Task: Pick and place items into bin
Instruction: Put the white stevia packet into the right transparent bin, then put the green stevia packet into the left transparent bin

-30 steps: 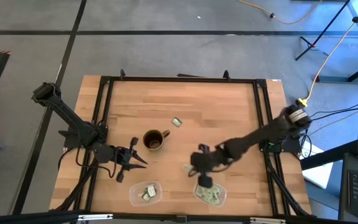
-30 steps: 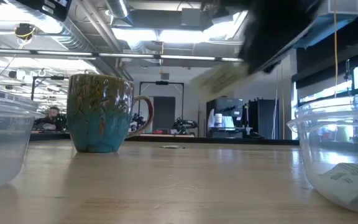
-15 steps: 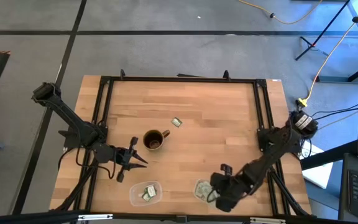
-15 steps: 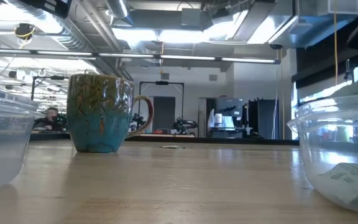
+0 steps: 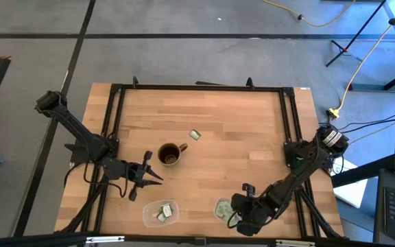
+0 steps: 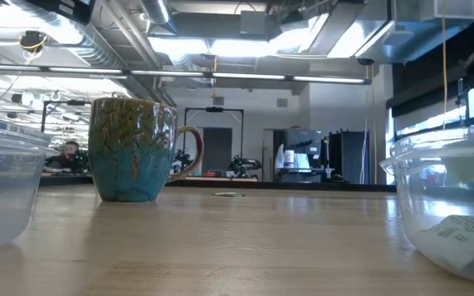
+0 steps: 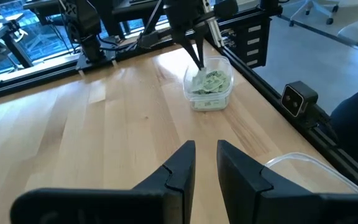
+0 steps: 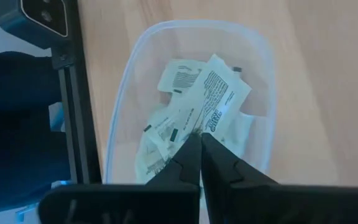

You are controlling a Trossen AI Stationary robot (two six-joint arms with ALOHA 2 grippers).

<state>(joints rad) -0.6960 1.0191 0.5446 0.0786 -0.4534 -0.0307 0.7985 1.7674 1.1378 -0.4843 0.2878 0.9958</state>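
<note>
A white packet (image 8: 213, 102) is being pinched by its edge between the closed fingers of the right gripper (image 8: 199, 144), directly above the right bin (image 8: 261, 62), where other packets (image 8: 160, 134) are lying piled. Thin, light and limp as it looks, an edge grip is being judged best. The left gripper (image 7: 205, 163) is being held narrowly parted and empty over bare table (image 7: 104, 118). One packet (image 5: 195, 135) is lying beyond the mug (image 5: 171, 154).

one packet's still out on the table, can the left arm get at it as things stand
Probably yes. The loose packet lies alone on bare wood just past the mug, which stands between it and the left gripper. A reach from above or around the mug looks free.
</note>
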